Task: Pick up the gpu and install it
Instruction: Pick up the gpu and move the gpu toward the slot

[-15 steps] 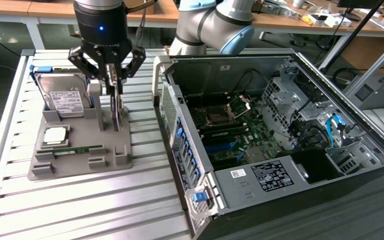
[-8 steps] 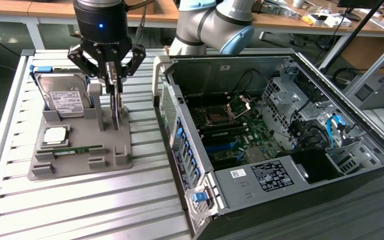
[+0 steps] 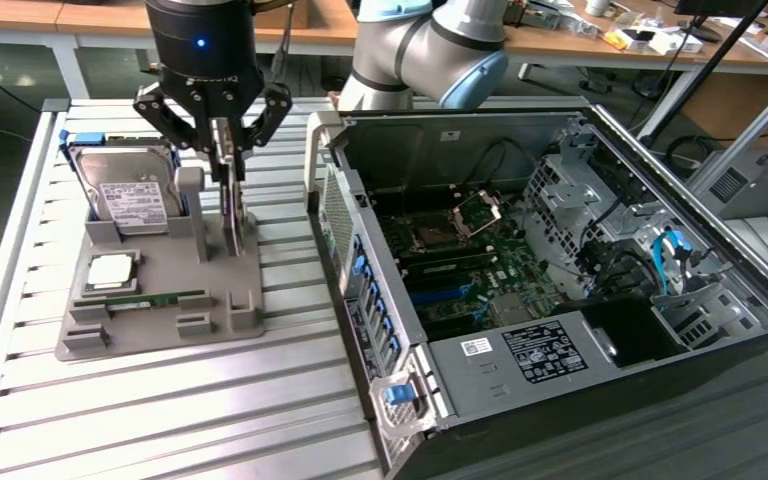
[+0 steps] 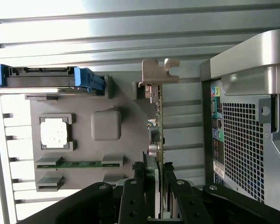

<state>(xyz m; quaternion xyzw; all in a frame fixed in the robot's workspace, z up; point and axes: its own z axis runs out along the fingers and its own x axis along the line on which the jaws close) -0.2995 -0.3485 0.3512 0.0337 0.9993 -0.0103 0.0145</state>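
Closed from above, my gripper (image 3: 232, 160) pinches the gpu (image 3: 233, 215) between its fingers (image 4: 147, 186); the card stands upright on edge in the grey tray (image 3: 157, 330), at the exterior view's left of the open computer case (image 3: 411, 150); a hard drive (image 3: 131, 195) stands just beside it, further left; a processor (image 3: 111, 270) and memory stick (image 3: 157, 298) lie nearer.
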